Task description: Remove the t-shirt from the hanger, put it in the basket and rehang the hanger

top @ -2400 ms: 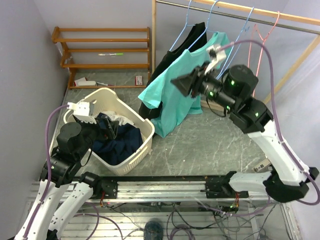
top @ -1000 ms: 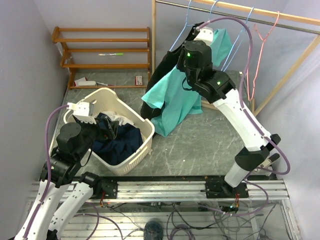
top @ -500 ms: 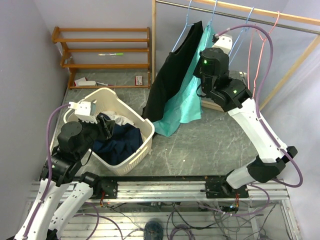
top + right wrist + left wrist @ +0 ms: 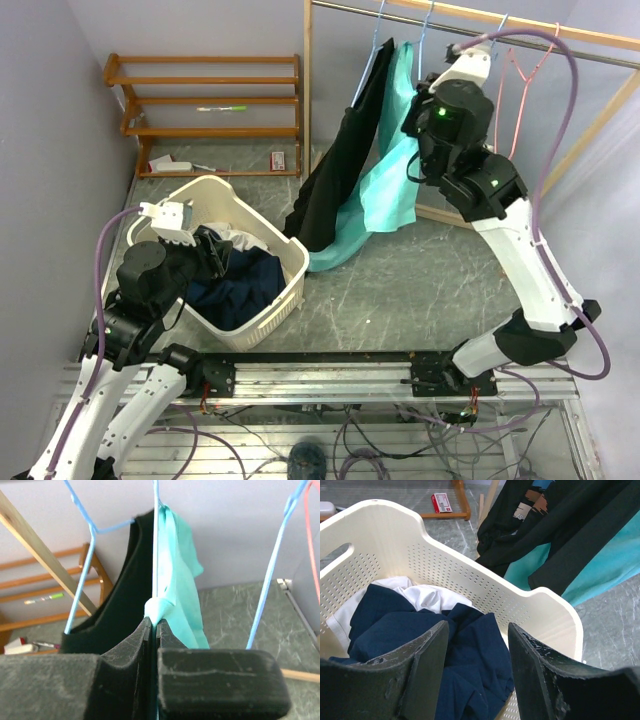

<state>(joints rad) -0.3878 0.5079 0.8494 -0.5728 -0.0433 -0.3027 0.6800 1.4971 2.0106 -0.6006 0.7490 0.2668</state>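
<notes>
A teal t-shirt (image 4: 385,190) hangs on a blue hanger (image 4: 425,25) from the rail, turned edge-on, next to a black garment (image 4: 340,160) on another blue hanger. My right gripper (image 4: 155,625) is shut on a bunched fold of the teal t-shirt (image 4: 177,580) near its shoulder, right at the hanger wire (image 4: 156,545). In the top view the right gripper (image 4: 418,95) is raised beside the shirt. My left gripper (image 4: 477,655) is open and empty over the cream laundry basket (image 4: 470,580); in the top view it (image 4: 215,255) hovers at the basket.
The basket (image 4: 290,265) holds navy and white clothes (image 4: 420,630). Empty blue and pink hangers (image 4: 510,70) hang to the right on the rail. A wooden shoe rack (image 4: 205,110) stands at the back left. The rack's wooden frame post (image 4: 307,80) stands behind the garments.
My right arm swung up and right from in front of the teal shirt to the hanger's shoulder. The teal and black garments turned edge-on. The left arm stayed still.
</notes>
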